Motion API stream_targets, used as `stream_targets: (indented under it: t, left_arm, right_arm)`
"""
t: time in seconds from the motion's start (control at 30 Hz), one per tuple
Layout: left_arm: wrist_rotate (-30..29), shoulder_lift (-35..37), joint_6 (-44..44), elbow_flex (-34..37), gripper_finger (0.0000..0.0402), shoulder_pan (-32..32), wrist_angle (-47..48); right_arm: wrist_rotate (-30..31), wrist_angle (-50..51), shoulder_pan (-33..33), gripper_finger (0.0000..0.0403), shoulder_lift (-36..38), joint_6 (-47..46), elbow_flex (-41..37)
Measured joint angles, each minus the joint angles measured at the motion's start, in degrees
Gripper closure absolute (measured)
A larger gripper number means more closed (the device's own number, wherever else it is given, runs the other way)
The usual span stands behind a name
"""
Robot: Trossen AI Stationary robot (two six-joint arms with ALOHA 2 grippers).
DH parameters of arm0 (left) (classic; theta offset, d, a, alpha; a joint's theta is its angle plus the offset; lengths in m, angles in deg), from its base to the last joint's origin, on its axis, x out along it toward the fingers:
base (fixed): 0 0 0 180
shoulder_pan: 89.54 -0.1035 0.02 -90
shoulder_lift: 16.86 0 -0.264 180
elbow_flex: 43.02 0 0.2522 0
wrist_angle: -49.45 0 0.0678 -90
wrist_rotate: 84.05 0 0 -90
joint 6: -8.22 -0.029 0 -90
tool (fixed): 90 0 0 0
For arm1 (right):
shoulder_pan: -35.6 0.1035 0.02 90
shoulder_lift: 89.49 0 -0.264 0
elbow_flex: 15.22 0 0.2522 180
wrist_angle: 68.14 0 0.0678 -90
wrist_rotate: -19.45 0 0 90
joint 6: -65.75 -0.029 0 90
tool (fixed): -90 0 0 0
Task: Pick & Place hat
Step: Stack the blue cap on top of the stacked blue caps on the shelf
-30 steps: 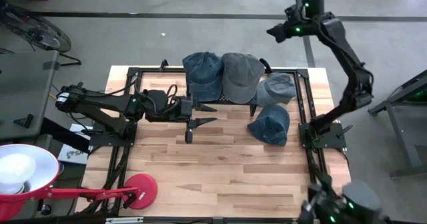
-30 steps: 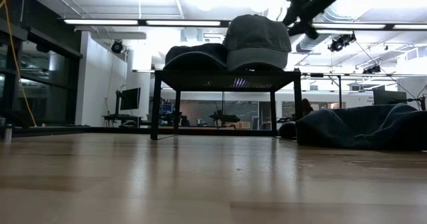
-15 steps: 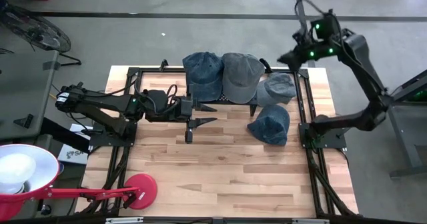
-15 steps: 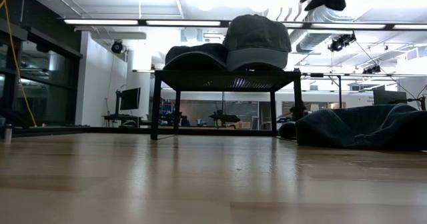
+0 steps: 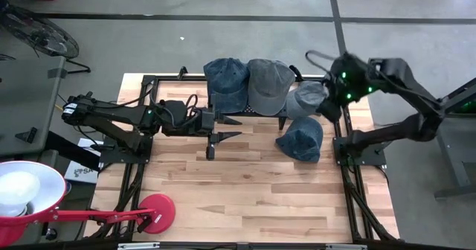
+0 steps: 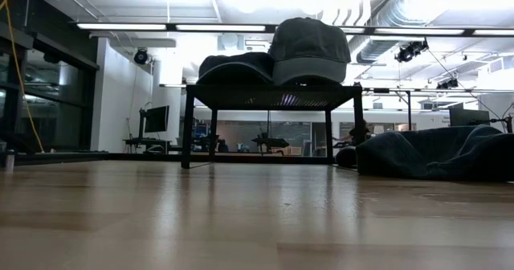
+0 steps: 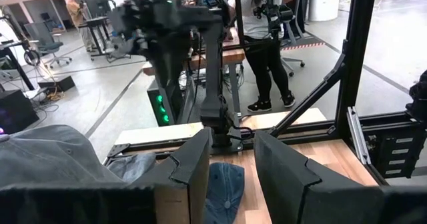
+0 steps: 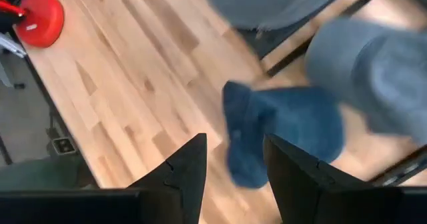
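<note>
We see four caps on the table [image 5: 245, 198]: two already sit side by side on the black rack [image 5: 245, 113] at about twelve o'clock, a dark blue cap [image 5: 225, 77] and a grey cap [image 5: 268, 82], while a pale grey-blue cap [image 5: 308, 97] lies just beside the rack at one o'clock and a denim cap [image 5: 301, 138] rests on the bare wood at about two o'clock, a little nearer the table's middle. The right gripper [image 8: 232, 163] hangs above the one-to-two o'clock corner with its fingers parted and nothing between them; its wrist view looks down on the denim cap, so we judge that cap to be the likely next pick. The left gripper [image 7: 230, 161] waits high at about ten o'clock, pointing across the table, its fingers apart and holding nothing. What worries us is the crowding: the two loose caps lie close together, so a descent that drifts toward one o'clock could pinch the wrong cap or catch both. Soft cloth may also fold and slip from a shallow pinch. And with two caps already filling much of the rack, a careless placement could nudge one off its edge.
</note>
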Motion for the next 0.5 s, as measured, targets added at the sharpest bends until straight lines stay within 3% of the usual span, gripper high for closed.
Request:
stream_targets:
  t: [0.13, 0.33, 0.5]
  left_arm:
    - [0.0, 0.0, -0.6, 0.0, 0.0285, 0.0, 1.4]
    - [-0.2, 0.0, -3.2, 0.0, 0.0285, 0.0, 5.5]
    - [-0.2, 0.0, -5.1, 0.0, 0.0285, 0.0, 7.8]
  right_arm:
    - [1.7, -1.4, 9.6, 0.0263, 2.1, -11.3, -6.1]
    - [5.5, -6.2, 21.6, 0.0263, 4.8, -24.1, -21.4]
    - [4.7, -14.6, 27.4, 0.0263, 6.2, -35.6, -33.3]
